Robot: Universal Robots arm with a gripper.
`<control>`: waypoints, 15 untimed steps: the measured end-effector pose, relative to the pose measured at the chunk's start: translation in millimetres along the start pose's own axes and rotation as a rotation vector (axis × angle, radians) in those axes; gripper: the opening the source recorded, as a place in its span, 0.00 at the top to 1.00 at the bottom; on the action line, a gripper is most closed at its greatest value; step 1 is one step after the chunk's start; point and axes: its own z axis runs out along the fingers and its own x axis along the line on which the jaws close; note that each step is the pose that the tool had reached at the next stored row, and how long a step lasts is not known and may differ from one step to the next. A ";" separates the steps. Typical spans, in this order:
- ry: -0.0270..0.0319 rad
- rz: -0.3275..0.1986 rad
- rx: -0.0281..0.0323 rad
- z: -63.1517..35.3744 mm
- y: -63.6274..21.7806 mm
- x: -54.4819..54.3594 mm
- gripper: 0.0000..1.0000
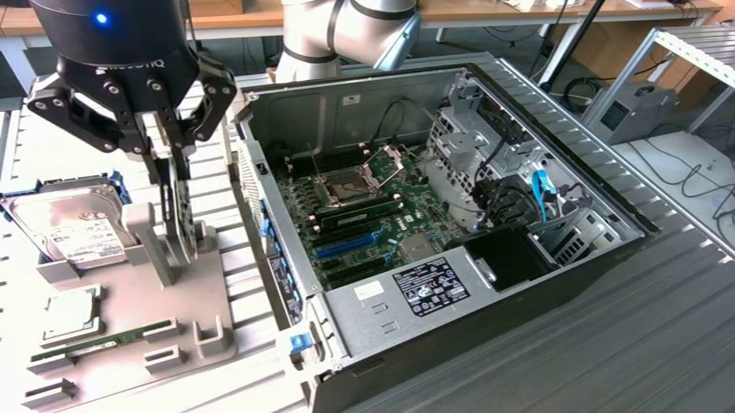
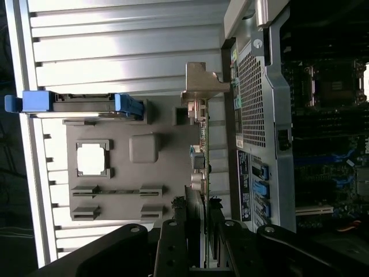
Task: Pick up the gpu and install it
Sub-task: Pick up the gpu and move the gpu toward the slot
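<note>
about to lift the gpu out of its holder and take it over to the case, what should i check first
1. Grip: ok. The jaws sit on either side of the gpu and look closed on it.
2. Card position: ok. It stands on edge in the gray holder, not lifted.
3. Neighbours: ok. The hard drive, cpu and ram stick lie apart from the card.
4. Computer case: ok. Its side is off and the motherboard is exposed.
5. Blue expansion slots: ok. Nothing is plugged into them.
6. Card's contact edge: cannot tell. It is hidden in the holder.
</note>
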 end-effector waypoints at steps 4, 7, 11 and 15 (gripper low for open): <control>0.0000 0.000 0.0000 -2.0 0.0 -0.1 0.74; 0.0000 0.000 0.0000 -3.7 0.0 -0.1 0.74; 0.0000 0.000 0.0000 -6.3 0.1 -0.1 0.74; -0.0001 0.000 -0.0001 -8.7 0.1 -0.1 0.74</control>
